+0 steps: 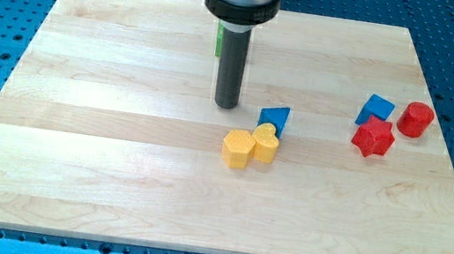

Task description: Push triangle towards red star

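Observation:
The blue triangle (275, 118) lies near the board's middle, just above and right of two yellow blocks. The red star (373, 137) lies well to its right, at about the same height in the view. My tip (227, 104) rests on the board a short way left of the blue triangle, apart from it. The rod stands upright under the arm's dark collar at the view's top.
A yellow hexagon-like block (238, 149) and a yellow heart (265, 142) touch each other below the triangle. A blue cube (376, 109) and a red cylinder (416, 120) sit beside the red star. A green block (220, 39) shows partly behind the rod. The wooden board (96, 171) lies on a blue perforated table.

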Motion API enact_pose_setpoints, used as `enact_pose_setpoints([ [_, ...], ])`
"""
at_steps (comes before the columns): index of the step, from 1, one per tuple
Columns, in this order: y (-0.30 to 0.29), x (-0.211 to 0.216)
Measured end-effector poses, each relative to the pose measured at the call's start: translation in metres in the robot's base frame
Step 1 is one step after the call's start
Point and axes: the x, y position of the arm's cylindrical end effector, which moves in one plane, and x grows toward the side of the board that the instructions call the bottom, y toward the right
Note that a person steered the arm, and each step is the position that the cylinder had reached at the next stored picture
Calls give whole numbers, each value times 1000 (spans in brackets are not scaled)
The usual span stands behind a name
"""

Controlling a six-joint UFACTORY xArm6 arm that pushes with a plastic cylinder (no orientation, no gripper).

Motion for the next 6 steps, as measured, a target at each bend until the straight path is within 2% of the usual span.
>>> enact_pose_setpoints([
  [1,10,24],
  [2,-6,27],
  [3,66,29],
  [4,103,29],
  [5,117,29],
  [6,96,37],
])
